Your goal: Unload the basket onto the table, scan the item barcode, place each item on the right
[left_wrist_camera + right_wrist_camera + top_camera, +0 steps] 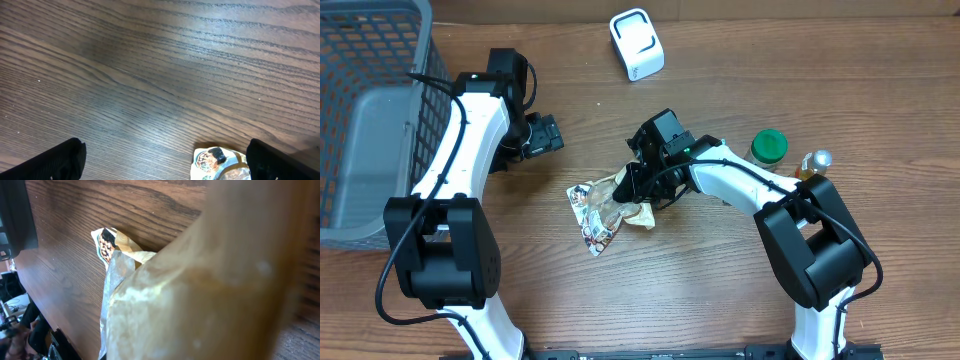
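The item is a crinkled snack packet with printed pictures, lying on the wooden table near the middle. My right gripper is down at the packet's right end and shut on it. In the right wrist view the packet fills most of the picture as a tan blur and hides the fingers. My left gripper hangs open to the upper left of the packet, apart from it. Its wrist view shows one black finger at each bottom corner and a corner of the packet by the right one. A white box-like holder stands at the back.
A grey wire basket fills the far left. A green-lidded jar and a small bottle with a silver cap stand just behind the right arm.
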{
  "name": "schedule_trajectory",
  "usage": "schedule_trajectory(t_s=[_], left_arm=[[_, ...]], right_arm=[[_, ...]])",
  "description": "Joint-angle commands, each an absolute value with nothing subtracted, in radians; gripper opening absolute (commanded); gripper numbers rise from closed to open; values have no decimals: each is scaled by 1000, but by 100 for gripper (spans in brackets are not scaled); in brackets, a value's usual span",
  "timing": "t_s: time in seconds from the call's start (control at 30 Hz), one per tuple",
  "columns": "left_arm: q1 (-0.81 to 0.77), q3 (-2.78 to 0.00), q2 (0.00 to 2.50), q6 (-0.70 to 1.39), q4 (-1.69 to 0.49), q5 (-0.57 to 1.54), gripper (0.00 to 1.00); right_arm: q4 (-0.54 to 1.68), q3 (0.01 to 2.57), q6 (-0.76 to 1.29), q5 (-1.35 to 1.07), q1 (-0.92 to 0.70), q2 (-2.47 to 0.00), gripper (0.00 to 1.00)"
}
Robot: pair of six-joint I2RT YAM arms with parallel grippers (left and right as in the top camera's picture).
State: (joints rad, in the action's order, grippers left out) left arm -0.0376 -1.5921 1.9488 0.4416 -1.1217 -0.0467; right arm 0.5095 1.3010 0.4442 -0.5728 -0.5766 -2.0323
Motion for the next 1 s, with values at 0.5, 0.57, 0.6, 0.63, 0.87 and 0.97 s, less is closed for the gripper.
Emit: schedule_trajectory(t_s=[0.5,0.57,0.6,0.63,0.87,0.97], left_arm=[[-40,-1605,1934,434,-1118,-62,100],[-40,-1605,1934,434,-1118,-62,100],[-40,-1605,1934,434,-1118,-62,100],[-40,-1605,1934,434,-1118,-62,99],[-40,-1605,1934,434,-1118,-62,100],[-40,-1605,1934,434,-1118,-62,100]], right_arm=[[506,1296,439,-582,-580,-2020,8],[506,1296,439,-582,-580,-2020,8],[506,1296,439,-582,-580,-2020,8],[506,1296,439,-582,-580,-2020,8],[506,1296,446,-582,-580,-2020,4],[502,1299,445,-592,-580,-2020,4]])
